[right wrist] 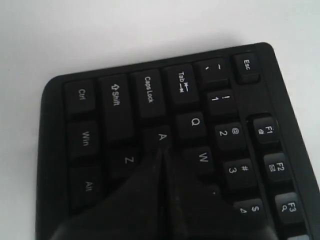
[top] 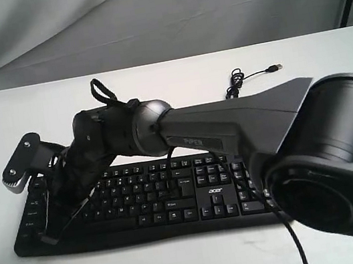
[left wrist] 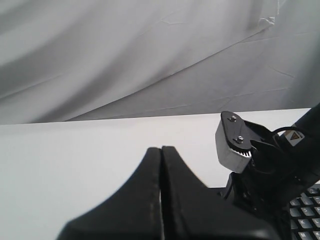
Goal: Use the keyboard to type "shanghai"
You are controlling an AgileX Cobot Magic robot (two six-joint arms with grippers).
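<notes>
The black keyboard (top: 174,200) lies across the white table, its number pad and acer logo toward the right. My right arm reaches across it to its left end. My right gripper (top: 62,200) (right wrist: 162,147) is shut, its joined tips down on the lower edge of the A key (right wrist: 161,134), between Z and W on the keyboard (right wrist: 120,107). Whether the key is pressed I cannot tell. My left gripper (left wrist: 161,150) is shut on nothing and hangs over bare table. A corner of the keyboard (left wrist: 306,212) shows beside it.
The right arm's grey wrist bracket (top: 19,165) (left wrist: 232,145) sticks out past the keyboard's left end. A coiled USB cable (top: 242,80) lies behind the keyboard. A grey cloth backdrop (top: 143,15) stands at the table's far edge.
</notes>
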